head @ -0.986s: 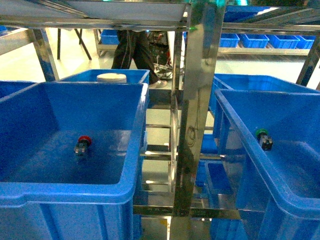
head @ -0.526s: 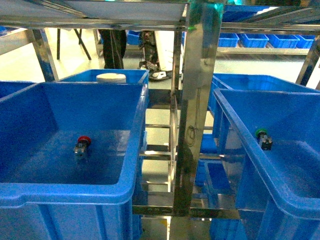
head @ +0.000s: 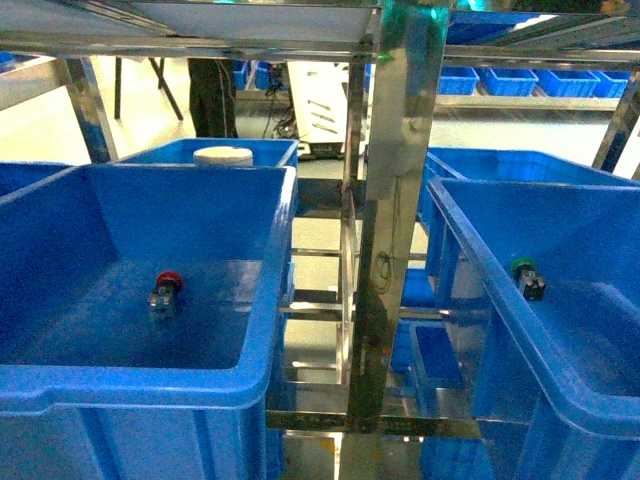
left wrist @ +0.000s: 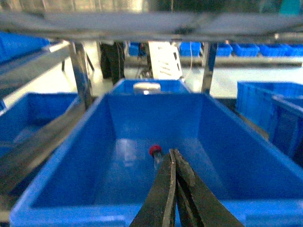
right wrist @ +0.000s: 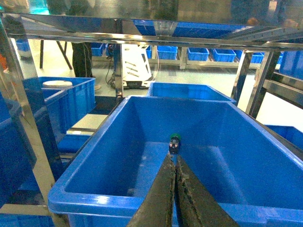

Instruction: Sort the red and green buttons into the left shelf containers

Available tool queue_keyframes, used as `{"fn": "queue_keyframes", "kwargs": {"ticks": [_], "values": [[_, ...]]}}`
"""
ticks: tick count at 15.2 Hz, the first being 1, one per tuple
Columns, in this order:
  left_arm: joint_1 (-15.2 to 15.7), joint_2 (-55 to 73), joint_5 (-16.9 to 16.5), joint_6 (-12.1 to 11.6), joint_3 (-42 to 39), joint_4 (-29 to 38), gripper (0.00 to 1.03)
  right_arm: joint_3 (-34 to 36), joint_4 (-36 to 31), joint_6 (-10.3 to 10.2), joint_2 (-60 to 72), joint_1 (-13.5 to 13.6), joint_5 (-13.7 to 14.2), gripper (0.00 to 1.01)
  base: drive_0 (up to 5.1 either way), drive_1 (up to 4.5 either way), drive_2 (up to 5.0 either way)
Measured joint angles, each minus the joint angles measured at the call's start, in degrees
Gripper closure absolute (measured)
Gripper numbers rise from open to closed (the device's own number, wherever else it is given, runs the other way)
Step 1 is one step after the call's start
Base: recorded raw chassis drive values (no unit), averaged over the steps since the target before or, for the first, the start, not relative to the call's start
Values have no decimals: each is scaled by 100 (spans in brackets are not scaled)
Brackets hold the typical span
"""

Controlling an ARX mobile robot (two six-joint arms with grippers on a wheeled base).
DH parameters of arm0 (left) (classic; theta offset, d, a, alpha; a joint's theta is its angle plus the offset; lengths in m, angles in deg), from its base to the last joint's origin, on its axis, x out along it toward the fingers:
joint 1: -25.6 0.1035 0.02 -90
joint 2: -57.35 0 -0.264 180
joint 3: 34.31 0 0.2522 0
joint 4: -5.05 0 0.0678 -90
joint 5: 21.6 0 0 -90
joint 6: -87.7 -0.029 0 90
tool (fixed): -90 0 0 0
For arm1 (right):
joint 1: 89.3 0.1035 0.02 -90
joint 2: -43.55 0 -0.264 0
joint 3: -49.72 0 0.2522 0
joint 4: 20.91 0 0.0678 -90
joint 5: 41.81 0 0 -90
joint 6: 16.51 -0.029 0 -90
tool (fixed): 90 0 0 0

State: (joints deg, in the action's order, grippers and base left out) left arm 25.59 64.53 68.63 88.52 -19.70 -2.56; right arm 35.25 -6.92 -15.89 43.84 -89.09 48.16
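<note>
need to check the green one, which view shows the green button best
The right wrist view: the green button sits centred on its bin's floor. The head view shows it small at the right; the left wrist view misses it.

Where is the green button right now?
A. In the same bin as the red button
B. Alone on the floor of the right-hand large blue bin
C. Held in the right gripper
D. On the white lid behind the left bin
B: the green button lies by itself in the right bin, while the red button sits in the left bin; the right gripper is shut and holds nothing.
</note>
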Motion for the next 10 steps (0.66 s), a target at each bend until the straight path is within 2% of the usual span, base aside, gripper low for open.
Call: {"fn": "queue_keyframes", "kwargs": {"ticks": [1, 2, 6, 7, 10], "values": [[0, -544, -20, -2, 0, -699, 101, 0, 0, 0, 0, 0, 4, 99, 0, 0, 0], [0, -651, -20, -2, 7, -529, 101, 0, 4, -2, 0, 0, 2, 99, 0, 0, 0], [0, -656, -24, -17, 0, -647, 101, 0, 2, 0, 0, 0, 2, 99, 0, 0, 0], [0, -656, -20, -15, 0, -634, 101, 0, 0, 0, 0, 0, 2, 88, 0, 0, 0], [0, -656, -22, -20, 0, -636, 15, 0, 0, 0, 0, 0, 2, 2, 0, 0, 0]]}}
